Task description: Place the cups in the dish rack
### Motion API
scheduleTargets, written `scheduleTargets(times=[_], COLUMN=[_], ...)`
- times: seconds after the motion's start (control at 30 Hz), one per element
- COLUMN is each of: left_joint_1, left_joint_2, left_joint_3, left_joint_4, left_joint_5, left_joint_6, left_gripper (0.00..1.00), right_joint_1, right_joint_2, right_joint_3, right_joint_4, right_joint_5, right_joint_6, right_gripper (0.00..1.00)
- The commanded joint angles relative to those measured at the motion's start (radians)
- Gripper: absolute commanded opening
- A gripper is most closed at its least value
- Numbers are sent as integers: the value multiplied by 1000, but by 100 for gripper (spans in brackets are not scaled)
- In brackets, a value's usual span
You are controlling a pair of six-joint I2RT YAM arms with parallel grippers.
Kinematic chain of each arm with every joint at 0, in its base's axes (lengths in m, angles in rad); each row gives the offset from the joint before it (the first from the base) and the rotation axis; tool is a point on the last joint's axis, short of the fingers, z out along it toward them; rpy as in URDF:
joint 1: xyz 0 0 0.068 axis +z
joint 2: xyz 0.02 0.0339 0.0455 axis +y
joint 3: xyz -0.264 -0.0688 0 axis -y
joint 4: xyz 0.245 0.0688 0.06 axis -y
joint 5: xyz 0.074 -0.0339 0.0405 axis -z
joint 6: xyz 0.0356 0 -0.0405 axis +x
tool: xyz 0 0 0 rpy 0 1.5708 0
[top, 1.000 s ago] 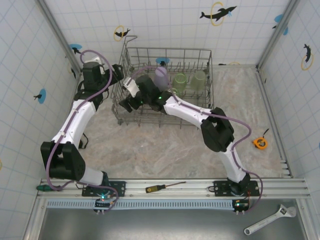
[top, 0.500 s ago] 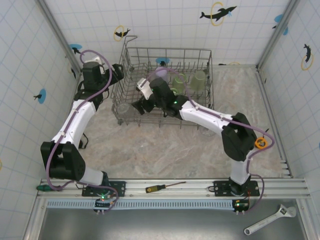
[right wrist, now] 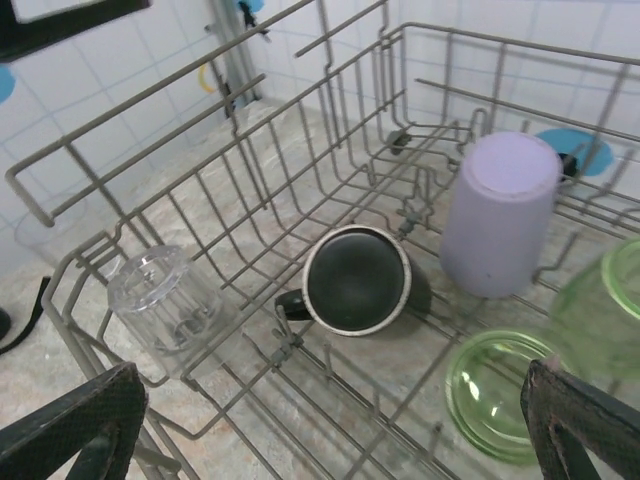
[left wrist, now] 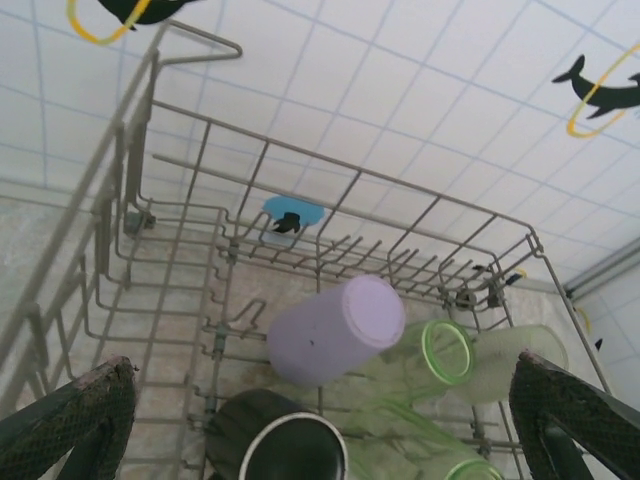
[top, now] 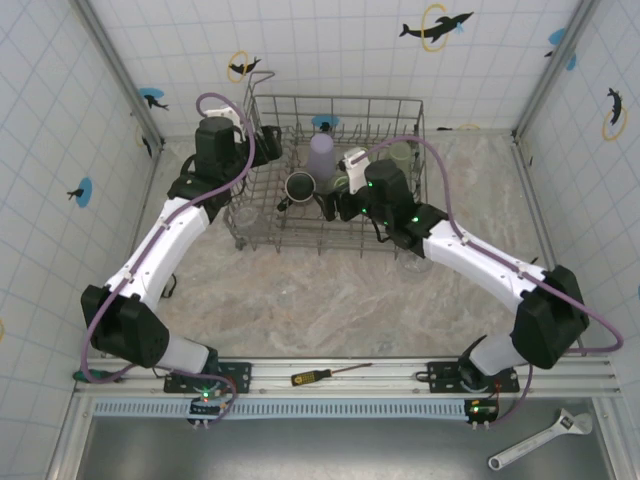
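**Both grippers spread wide at the rack, nothing in either**

We see the large grey wire dish rack (top: pixel 420 150) at the far middle of the marble-patterned table (top: pixel 330 300), close to the tiled back wall. Inside it, the lavender plastic cup (right wrist: pixel 497 215) stands mouth down among the tines. The black mug with a pale rim (right wrist: pixel 357 280) sits just beside it, its handle pointing away from the cup. A translucent green tumbler (right wrist: pixel 495 390) rests low in the rack next to the mug. A second green tumbler (right wrist: pixel 600 295) is close against the lavender cup, and we cannot tell if they touch. A clear ribbed glass (right wrist: pixel 165 300) stands at the rack's near-left corner — whether inside the wires or just outside them, we cannot tell.

The left gripper (top: pixel 268 150) hangs at the rack's left wall, its fingers (left wrist: pixel 75 420) spread far apart with nothing between them. The right gripper (top: pixel 335 198) reaches in over the rack near the mug — its fingers (right wrist: pixel 70 425) likewise stand wide and hold nothing.

A yellow-handled screwdriver (top: pixel 325 375) lies on the rail at the near edge, a metal wrench (top: pixel 540 440) lies below it to the right, and a yellow tape measure (top: pixel 520 286) sits on the table at the right.
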Motion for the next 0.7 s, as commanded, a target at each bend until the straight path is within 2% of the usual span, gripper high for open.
scheduleTargets(times=[0.0,0.23,0.47,0.67], left_joint_1=[-60,-249,-415,-510], left_joint_2=[-19,-16,3,26], left_joint_3=[33,56,83,87], left_joint_4=[-68,-136,-196,-219], left_joint_5=[-67,-162,-215,-239], left_joint_6=[25,24,5,-20], left_gripper=[97,98,98,98], right_joint_1=[-50,-193,-293,-352], right_joint_2=[-98,-242,-308,-344], right_joint_3=[-69,-211,-252,-279], right_joint_4=[-4,-17,-90,-138], right_joint_5=[40,34,47,33], right_joint_6=[102,231,281,308], right_gripper=[100,100,100,100])
